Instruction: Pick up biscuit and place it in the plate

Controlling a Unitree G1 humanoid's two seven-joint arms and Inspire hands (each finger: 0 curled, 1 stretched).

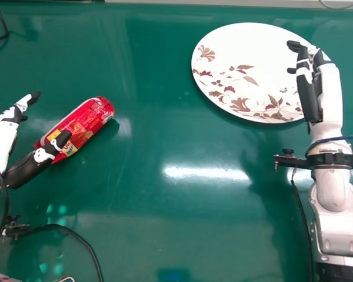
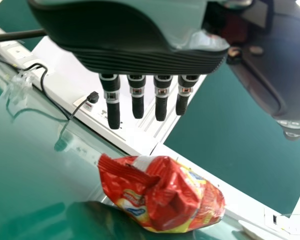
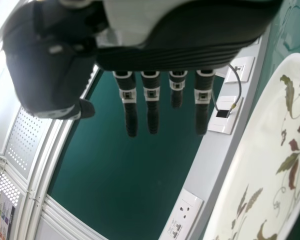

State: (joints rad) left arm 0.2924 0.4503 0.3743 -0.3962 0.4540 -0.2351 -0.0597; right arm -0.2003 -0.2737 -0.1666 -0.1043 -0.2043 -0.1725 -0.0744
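On table (image 1: 135,200), lettered red packet (image 1: 85,122) near spread left hand (image 1: 25,169); right hand (image 1: 308,97) spread by plate (image 1: 247,53)

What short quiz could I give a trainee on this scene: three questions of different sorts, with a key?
1. Fill in the blank: the red biscuit packet lies nearer to the robot's ____ hand.

2. Which pattern decorates the plate?
A) Blue stripes
B) Leaves and flowers
C) Yellow stars

3. True or false: the packet already lies on the plate.

Key:
1. Left; the left hand is beside it in the head view.
2. B
3. False; it lies on the green table, apart from the plate.
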